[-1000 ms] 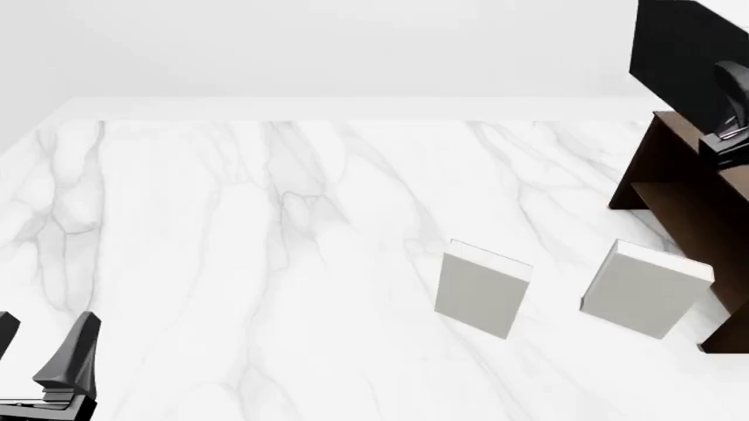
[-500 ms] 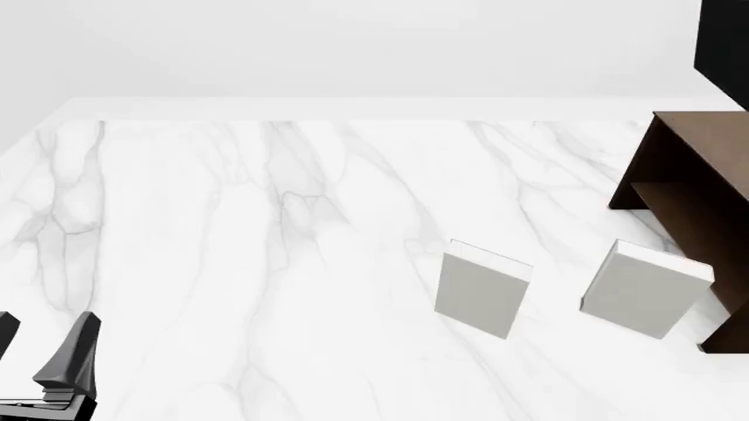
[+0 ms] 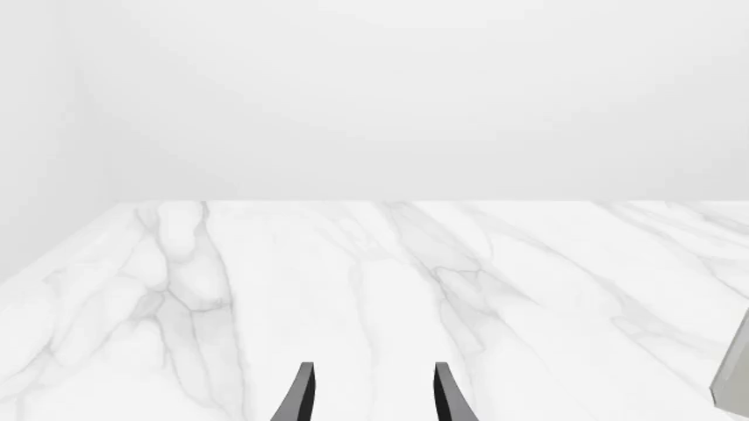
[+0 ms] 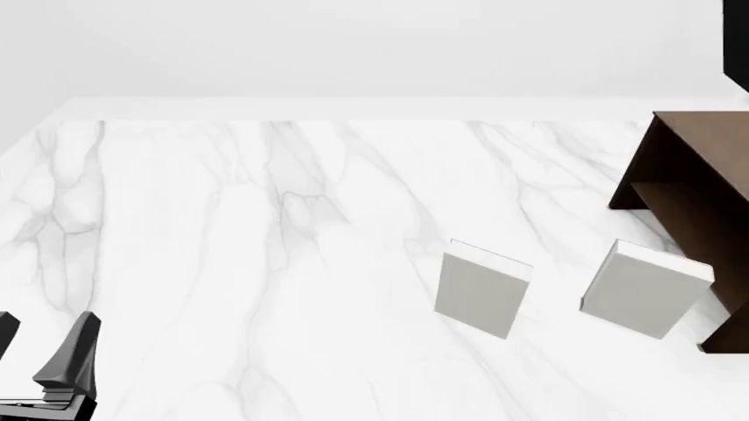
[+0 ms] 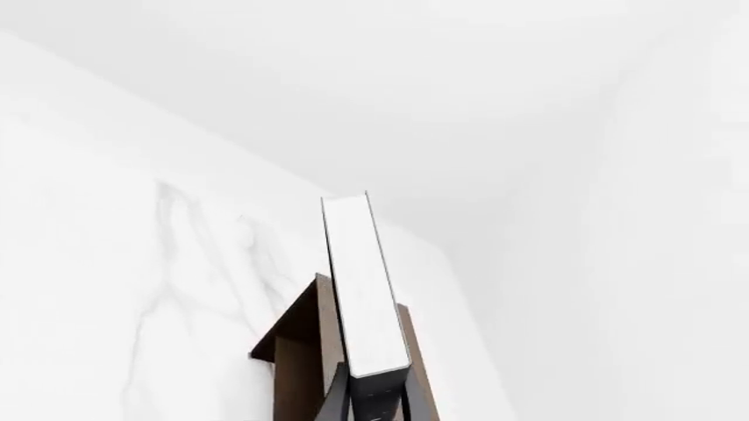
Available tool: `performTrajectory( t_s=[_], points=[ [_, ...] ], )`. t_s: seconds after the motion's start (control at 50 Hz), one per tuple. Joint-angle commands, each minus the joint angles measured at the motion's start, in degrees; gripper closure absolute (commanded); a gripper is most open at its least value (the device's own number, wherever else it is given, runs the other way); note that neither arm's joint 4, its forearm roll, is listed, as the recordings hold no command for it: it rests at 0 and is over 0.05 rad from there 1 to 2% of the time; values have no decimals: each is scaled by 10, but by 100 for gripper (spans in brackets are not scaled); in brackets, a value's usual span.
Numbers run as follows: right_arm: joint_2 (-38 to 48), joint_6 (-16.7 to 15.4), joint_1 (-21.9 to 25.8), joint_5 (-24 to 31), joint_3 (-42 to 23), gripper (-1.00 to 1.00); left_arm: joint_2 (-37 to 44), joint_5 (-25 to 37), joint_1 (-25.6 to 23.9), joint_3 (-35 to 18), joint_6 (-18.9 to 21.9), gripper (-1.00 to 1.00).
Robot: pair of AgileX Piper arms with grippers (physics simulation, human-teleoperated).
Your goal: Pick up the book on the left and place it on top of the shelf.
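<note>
In the right wrist view the book (image 5: 364, 281) stands upright with its light page edge facing the camera, and my right gripper (image 5: 372, 390) is shut on its lower end. It hangs above the dark brown shelf (image 5: 298, 346). The front view shows the shelf (image 4: 690, 197) at the right edge, and only a black sliver of the book (image 4: 738, 44) at the top right corner. The right gripper itself is outside that view. My left gripper (image 4: 49, 323) rests open and holding nothing at the table's near left corner, its fingers (image 3: 300, 399) spread over bare marble.
Two thick pale grey-white books stand upright on the marble table (image 4: 234, 228), one (image 4: 482, 288) right of centre, the other (image 4: 644, 289) just in front of the shelf. A pale book edge (image 3: 735, 377) shows in the left wrist view.
The held dark book has moved right and up, almost out of the front view. The right gripper, seen beside the shelf top a second ago, has left that view. The left arm stayed still.
</note>
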Motion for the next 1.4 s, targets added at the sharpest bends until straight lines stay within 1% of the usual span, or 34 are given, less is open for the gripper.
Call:
performTrajectory(
  t_s=[0.02,0.3,0.32,0.34,0.42,0.44,0.64,0.72,0.84,0.94,0.96,1.0,1.4],
  points=[
    [19,0,-21,-22,-3,100,0,0,0,0,0,-100],
    [44,-11,-65,-51,6,100,0,0,0,0,0,-100],
    [45,-12,-67,-55,7,100,0,0,0,0,0,-100],
    [46,-18,-75,-71,11,100,0,0,0,0,0,-100],
    [56,-18,-77,-74,8,100,0,0,0,0,0,-100],
    [62,-23,-80,-78,10,100,0,0,0,0,0,-100],
    [96,-33,-89,-100,2,100,0,0,0,0,0,-100],
    [114,-39,-95,-106,-11,100,0,0,0,0,0,-100],
    [144,-45,-107,-131,-10,100,0,0,0,0,0,-100],
    [164,-47,-108,-147,-11,100,0,0,0,0,0,-100],
    [172,-53,-108,-159,-8,100,0,0,0,0,0,-100],
    [181,-55,-109,-164,-9,100,0,0,0,0,0,-100],
    [227,-72,-133,-188,-27,100,0,0,0,0,0,-100]
  ],
)
